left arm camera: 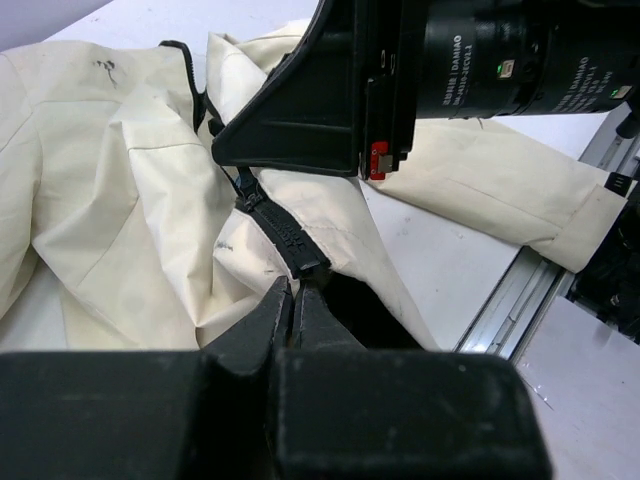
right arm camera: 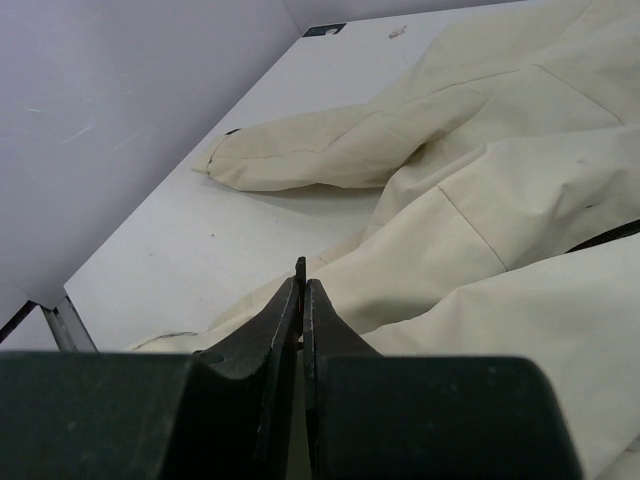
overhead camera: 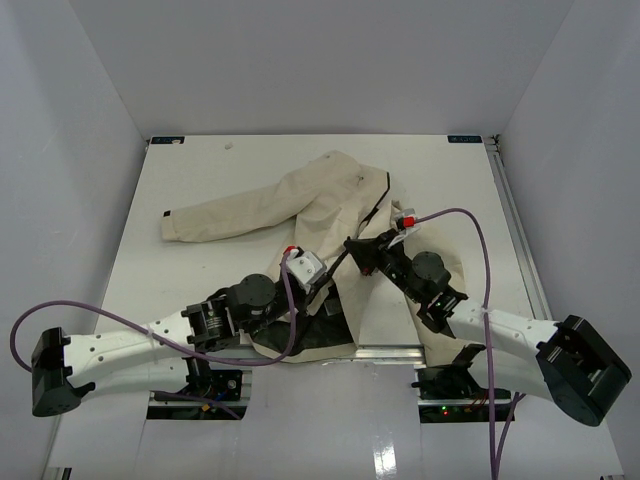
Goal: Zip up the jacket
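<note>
**Top external view: the jacket point(overhead camera: 300, 200) lies on the table point(overhead camera: 185, 270), only partly zipped**

The cream jacket lies rumpled in the middle of the table. One sleeve point(overhead camera: 220, 215) is stretched out to the left. Both arms reach in to its front, close together.

In the left wrist view, the left hand point(left arm camera: 295, 292) is closed tight on the bottom end of the zipper point(left arm camera: 285, 235). I think it holds this end up so the zipper lies straight and does not bunch up when the other hand pulls.

The right hand point(right arm camera: 301, 280) is closed too. In the left wrist view its tip sits right at the top of the closed part of the zipper, where the zipper pull point(left arm camera: 244, 186) is. It looks like it is pinching the pull, ready to slide it up toward the collar. In its own view, the thing it holds is too thin to make out.

Only a short bit near the bottom looks zipped. Above that the two front edges seem apart, so most of the job is left.
</note>
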